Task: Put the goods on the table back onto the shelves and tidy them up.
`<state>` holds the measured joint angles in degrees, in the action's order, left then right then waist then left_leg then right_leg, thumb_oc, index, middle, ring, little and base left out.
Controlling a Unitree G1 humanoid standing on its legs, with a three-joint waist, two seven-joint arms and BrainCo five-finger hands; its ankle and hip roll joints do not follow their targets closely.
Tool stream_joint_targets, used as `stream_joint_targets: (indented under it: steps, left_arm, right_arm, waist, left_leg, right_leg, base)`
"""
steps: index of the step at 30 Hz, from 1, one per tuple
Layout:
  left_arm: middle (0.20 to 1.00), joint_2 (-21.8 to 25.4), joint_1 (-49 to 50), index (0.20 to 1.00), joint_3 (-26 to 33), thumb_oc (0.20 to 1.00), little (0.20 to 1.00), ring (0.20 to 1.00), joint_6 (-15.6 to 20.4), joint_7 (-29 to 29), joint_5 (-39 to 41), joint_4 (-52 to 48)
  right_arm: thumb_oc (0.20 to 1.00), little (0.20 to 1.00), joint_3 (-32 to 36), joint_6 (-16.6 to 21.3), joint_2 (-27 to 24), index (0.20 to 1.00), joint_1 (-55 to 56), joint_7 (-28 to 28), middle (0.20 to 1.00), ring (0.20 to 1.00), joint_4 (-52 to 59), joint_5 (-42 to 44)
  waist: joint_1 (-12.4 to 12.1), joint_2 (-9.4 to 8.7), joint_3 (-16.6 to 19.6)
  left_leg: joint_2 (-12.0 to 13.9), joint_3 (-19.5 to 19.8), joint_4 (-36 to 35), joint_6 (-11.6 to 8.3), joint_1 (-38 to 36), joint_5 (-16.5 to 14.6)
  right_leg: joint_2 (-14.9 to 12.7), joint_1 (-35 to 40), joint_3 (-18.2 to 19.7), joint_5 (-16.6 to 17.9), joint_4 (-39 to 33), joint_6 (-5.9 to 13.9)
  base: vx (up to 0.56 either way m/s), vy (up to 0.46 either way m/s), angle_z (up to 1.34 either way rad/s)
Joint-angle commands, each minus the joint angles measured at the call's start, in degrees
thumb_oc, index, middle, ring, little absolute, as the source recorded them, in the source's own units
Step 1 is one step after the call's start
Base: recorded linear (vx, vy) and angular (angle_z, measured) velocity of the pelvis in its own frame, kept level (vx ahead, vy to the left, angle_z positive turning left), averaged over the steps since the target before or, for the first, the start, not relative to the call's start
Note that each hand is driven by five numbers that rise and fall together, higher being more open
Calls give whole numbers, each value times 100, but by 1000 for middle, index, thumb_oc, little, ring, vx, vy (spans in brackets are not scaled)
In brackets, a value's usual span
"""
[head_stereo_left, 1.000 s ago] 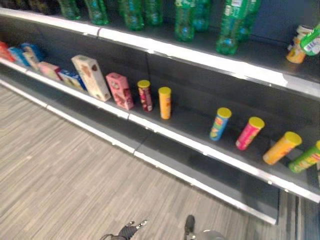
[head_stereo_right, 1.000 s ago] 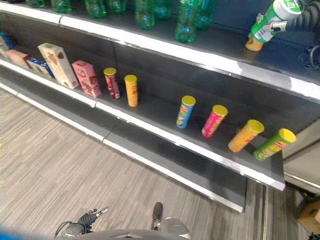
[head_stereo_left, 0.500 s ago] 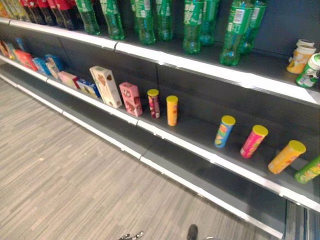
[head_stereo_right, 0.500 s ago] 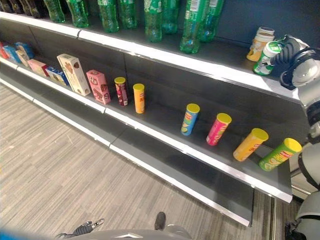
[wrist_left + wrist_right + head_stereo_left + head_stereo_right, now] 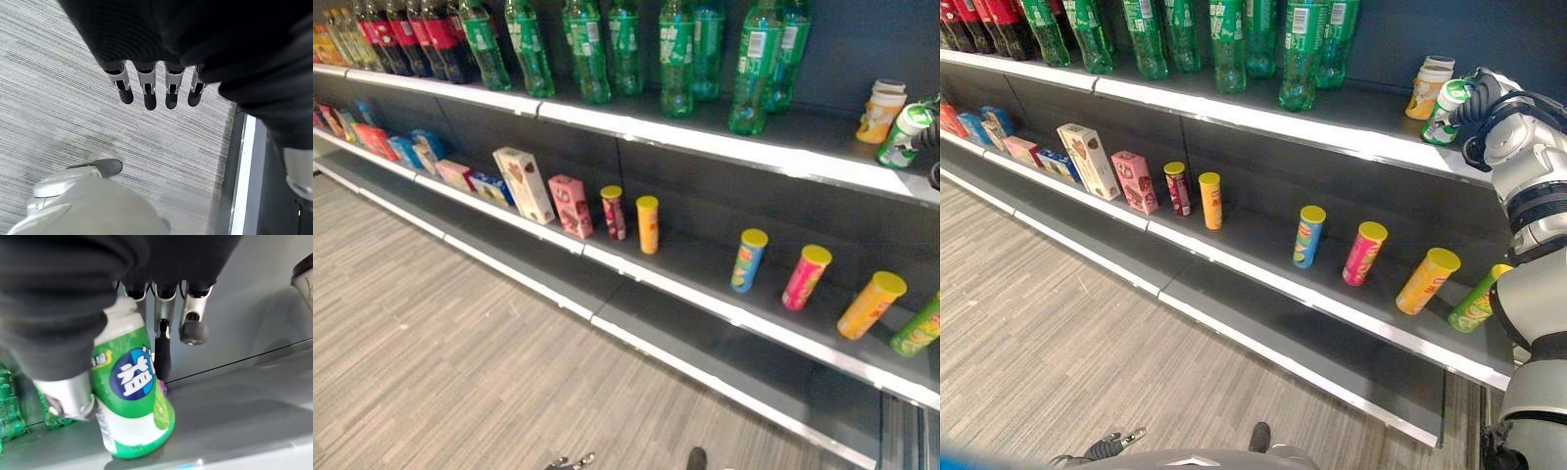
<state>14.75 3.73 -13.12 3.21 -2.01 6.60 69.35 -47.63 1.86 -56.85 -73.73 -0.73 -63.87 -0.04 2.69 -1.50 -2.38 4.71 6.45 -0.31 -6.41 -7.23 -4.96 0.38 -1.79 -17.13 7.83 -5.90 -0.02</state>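
A green-and-white jar [image 5: 1444,110] stands slightly tilted on the top shelf [image 5: 1332,129] at its right end, just beside a yellow jar with a white lid [image 5: 1427,86]. My right hand [image 5: 1491,95] is shut on the green jar. In the right wrist view the green jar [image 5: 131,401] has its base at the shelf surface, with my fingers [image 5: 193,327] behind it and the thumb across its side. My left hand [image 5: 146,90] hangs low over the floor, fingers straight and holding nothing.
Green soda bottles [image 5: 677,59] and cola bottles [image 5: 431,39] line the top shelf. The middle shelf carries boxes [image 5: 527,184] and several leaning crisp tubes [image 5: 1363,253]. The bottom shelf [image 5: 1312,333] is bare. Grey plank floor [image 5: 440,352] lies in front.
The camera has tilted up, showing more of the top shelf. My right hand has brought the green jar down from above the yellow jar to the shelf beside it.
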Motion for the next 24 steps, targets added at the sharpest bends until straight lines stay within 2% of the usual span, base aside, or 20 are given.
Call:
stream_joint_targets:
  steps: [1,11,24]
  left_arm:
    - [1000,302,-226,1000,-204,1000,1000,1000,148,-35,71,-27]
    - [1000,360,-203,1000,-137,1000,1000,1000,140,-34,87,-37]
    - [1000,357,-62,1000,-29,1000,1000,1000,151,-58,232,-62]
  right_arm:
    - [200,200,-139,73,2,200,-817,-122,200,200,-409,-99]
    - [200,200,-225,50,-22,200,-790,-45,200,200,-220,-88]
    - [200,200,-164,57,19,200,-701,-136,200,200,-374,-162]
  waist:
    - [-213,-201,-154]
    - [-245,-194,-223]
    - [-399,-186,-358]
  left_leg:
    - [138,-345,260,-284,-123,-85]
    - [117,-276,218,-255,-35,-125]
    - [99,-136,54,-264,70,-60]
  right_leg:
    - [-357,404,545,-1250,437,513]
    - [-364,306,586,-1243,452,519]
    - [-389,215,530,-1218,448,534]
  base:
    - [0,0,0]
    - [29,2,4]
    - [14,-9,17]
